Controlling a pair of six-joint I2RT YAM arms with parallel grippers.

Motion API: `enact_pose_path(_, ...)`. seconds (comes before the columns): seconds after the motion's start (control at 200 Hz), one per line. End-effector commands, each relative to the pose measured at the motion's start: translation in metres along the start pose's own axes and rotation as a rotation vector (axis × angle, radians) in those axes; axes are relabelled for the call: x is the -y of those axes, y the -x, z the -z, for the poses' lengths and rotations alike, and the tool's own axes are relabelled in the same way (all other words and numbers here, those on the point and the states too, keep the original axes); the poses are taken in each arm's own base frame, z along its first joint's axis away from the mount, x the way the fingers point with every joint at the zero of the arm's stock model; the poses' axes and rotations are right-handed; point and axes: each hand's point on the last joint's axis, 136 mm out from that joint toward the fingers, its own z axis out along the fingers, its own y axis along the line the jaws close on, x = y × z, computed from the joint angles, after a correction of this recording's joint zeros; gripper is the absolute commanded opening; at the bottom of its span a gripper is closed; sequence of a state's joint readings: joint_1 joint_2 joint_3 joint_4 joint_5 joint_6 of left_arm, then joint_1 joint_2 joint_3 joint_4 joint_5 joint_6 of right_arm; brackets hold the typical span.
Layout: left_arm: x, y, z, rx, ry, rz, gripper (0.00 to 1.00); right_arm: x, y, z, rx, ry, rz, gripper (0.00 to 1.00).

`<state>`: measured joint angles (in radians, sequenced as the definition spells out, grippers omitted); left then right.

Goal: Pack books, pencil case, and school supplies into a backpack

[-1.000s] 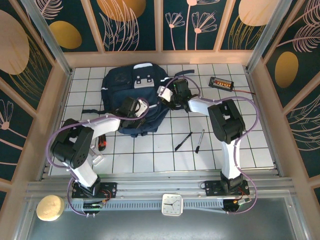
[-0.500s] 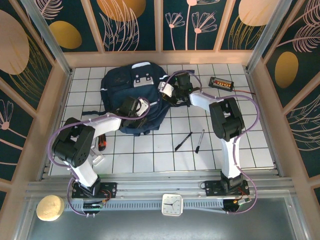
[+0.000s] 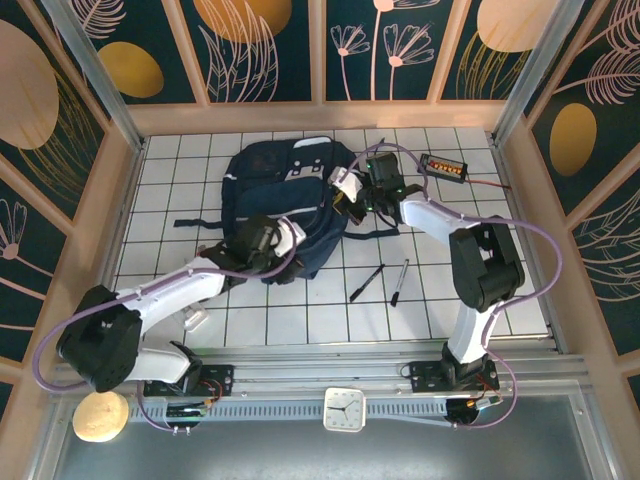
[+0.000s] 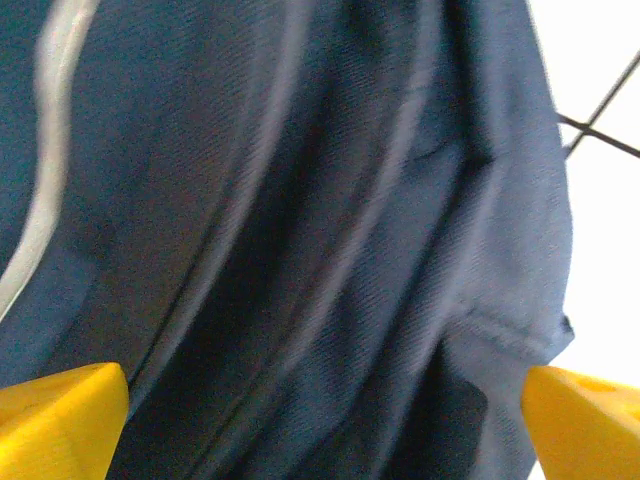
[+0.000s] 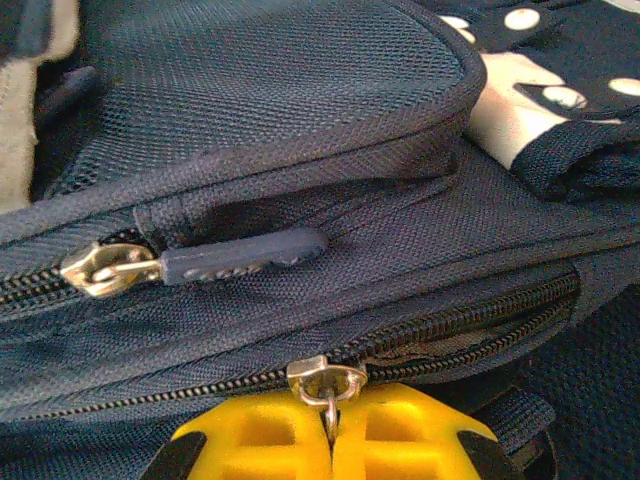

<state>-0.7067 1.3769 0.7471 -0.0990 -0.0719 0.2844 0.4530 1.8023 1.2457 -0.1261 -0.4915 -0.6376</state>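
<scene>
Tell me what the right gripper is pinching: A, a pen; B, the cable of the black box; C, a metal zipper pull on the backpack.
C: the right gripper is closed on the metal zipper pull of the backpack, as the right wrist view shows.

The backpack [image 3: 285, 190] lies on the counter [image 3: 500, 290], toward its far middle. The left gripper [image 3: 275, 238] is over the backpack's near edge. The right gripper [image 5: 330, 440] is at its right side, on a zipper pull [image 5: 327, 385]. Two pens [image 3: 366, 283] [image 3: 398, 281] lie side by side, right of and nearer than the backpack. A box [image 3: 443, 166] sits far right.
</scene>
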Motion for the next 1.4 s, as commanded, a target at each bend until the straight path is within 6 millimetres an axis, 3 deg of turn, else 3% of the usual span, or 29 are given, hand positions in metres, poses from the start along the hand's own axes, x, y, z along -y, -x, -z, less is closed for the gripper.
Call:
enact_pose_path(0.0,-0.001,-0.002,-0.014,-0.023,0.078,-0.035,0.99,-0.025,0.037,0.016,0.089,0.056,0.004,0.0)
enact_pose_path(0.12,-0.039,0.0,-0.024,-0.093,0.304,-0.001,0.99,-0.042,0.035,0.018,0.082,0.081,-0.006,0.0)
enact_pose_path(0.145,-0.042,-0.001,-0.028,-0.115,0.32,-0.005,0.93,-0.043,0.035,0.019,0.083,0.084,-0.011,0.0)
enact_pose_path(0.165,-0.042,0.0,-0.03,-0.128,0.321,-0.012,0.84,-0.044,0.034,0.019,0.082,0.085,-0.017,0.0)
enact_pose_path(0.2,-0.038,-0.001,-0.036,-0.15,0.292,-0.034,0.45,-0.044,0.032,0.02,0.081,0.082,-0.017,0.0)
enact_pose_path(0.255,-0.034,-0.003,-0.039,-0.171,0.266,-0.036,0.0,-0.041,0.029,0.021,0.071,0.062,-0.007,0.0)
enact_pose_path(0.34,-0.029,-0.012,-0.035,-0.194,0.245,-0.042,0.0,-0.023,0.021,0.019,0.038,-0.004,0.019,0.0)
enact_pose_path(0.606,-0.023,-0.042,0.009,-0.225,0.21,-0.127,0.0,0.059,-0.014,0.021,-0.135,-0.137,0.064,0.0)
enact_pose_path(0.746,-0.018,-0.059,0.015,-0.262,0.187,-0.155,0.0,0.085,-0.012,0.015,-0.123,-0.152,0.052,0.0)
enact_pose_path(0.876,-0.016,-0.065,0.015,-0.264,0.179,-0.164,0.0,0.084,-0.022,0.002,-0.19,-0.078,0.044,0.0)
enact_pose_path(1.031,-0.016,-0.065,0.014,-0.27,0.18,-0.179,0.0,0.08,-0.026,0.001,-0.191,-0.065,0.042,0.0)
enact_pose_path(1.141,-0.015,-0.063,0.014,-0.259,0.174,-0.182,0.0,0.075,-0.024,-0.002,-0.173,-0.038,0.034,0.2)
enact_pose_path(1.261,-0.013,-0.063,0.013,-0.254,0.165,-0.181,0.0,0.069,-0.018,-0.008,-0.141,-0.028,0.041,0.25)
enact_pose_path(1.351,-0.014,-0.063,0.013,-0.252,0.167,-0.18,0.0,0.065,-0.015,-0.013,-0.126,-0.017,0.043,0.21)
enact_pose_path(1.396,-0.014,-0.063,0.013,-0.251,0.167,-0.179,0.0,0.064,-0.013,-0.015,-0.115,-0.009,0.039,0.11)
